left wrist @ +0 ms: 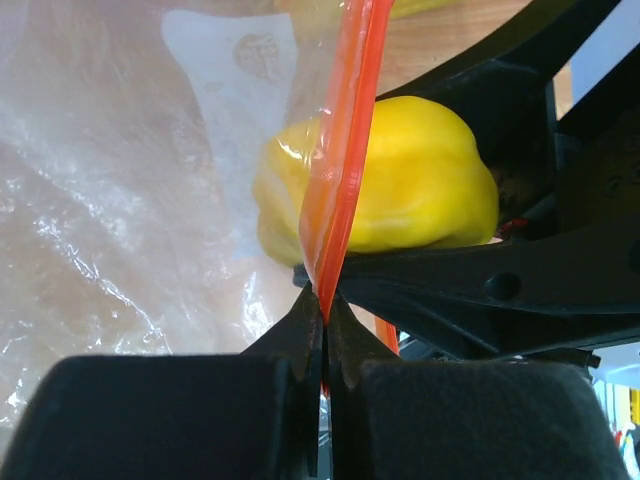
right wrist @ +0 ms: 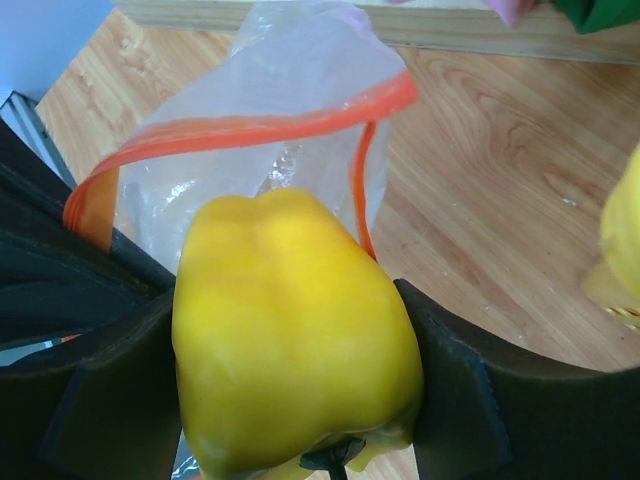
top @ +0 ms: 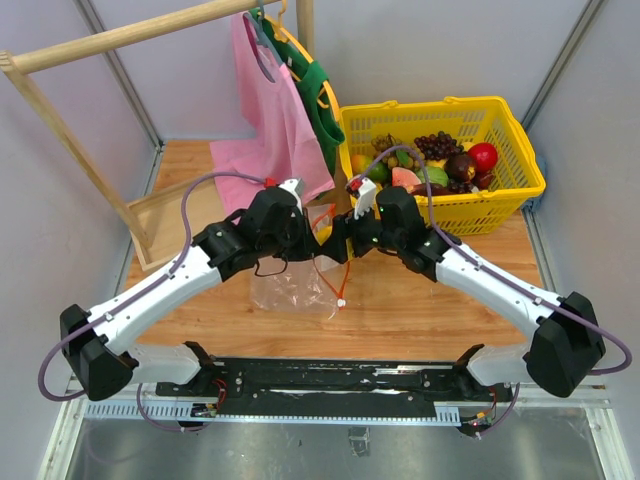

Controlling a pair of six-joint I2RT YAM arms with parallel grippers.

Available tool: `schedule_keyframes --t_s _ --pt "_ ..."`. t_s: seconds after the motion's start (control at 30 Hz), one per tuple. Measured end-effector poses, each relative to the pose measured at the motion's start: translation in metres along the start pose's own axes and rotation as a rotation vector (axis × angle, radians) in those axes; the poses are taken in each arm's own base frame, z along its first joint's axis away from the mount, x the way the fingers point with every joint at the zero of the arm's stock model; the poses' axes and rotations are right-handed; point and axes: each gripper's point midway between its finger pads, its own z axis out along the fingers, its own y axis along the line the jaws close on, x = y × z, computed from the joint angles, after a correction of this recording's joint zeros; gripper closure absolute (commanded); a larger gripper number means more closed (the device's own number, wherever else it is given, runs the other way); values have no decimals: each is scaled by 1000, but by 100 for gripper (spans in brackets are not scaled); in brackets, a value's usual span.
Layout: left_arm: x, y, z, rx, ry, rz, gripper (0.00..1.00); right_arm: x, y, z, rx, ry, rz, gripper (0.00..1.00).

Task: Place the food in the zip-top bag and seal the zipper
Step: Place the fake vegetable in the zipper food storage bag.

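Observation:
The clear zip-top bag (top: 290, 285) hangs open over the wooden table, its red-orange zipper (left wrist: 345, 150) strip pinched in my left gripper (left wrist: 327, 300), which is shut on it. The bag's mouth shows in the right wrist view (right wrist: 260, 125). My right gripper (right wrist: 295, 370) is shut on the yellow pepper (right wrist: 295, 340) and holds it just at the bag's open mouth. The pepper also shows in the left wrist view (left wrist: 420, 185), beside the zipper strip. In the top view both grippers meet mid-table, left gripper (top: 318, 232), right gripper (top: 340, 238). A small white slider tab (top: 341, 301) dangles low.
A yellow basket (top: 505, 120) at the back right holds more toy produce, including a red fruit (top: 483, 155) and dark grapes (top: 437, 146). A pink garment and a green one (top: 318, 100) hang from a wooden rack (top: 60, 110) at the back left.

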Motion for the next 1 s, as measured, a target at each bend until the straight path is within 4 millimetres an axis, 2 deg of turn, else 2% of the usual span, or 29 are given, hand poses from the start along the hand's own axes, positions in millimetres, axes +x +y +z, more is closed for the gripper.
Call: schedule_keyframes --t_s 0.27,0.47,0.6,0.8,1.0 --pt "11 -3 -2 35 39 -16 100 23 7 8 -114 4 -114 82" --pt "11 -8 -4 72 27 -44 100 36 13 10 -198 -19 -190 82" --pt "6 -13 -4 94 0 -62 100 45 30 2 -283 -57 -277 80" --pt "-1 -22 -7 133 -26 -86 100 36 50 -14 -333 -157 -400 81" --pt "0 -31 -3 194 -33 -105 100 34 42 -12 -253 -187 -443 80"
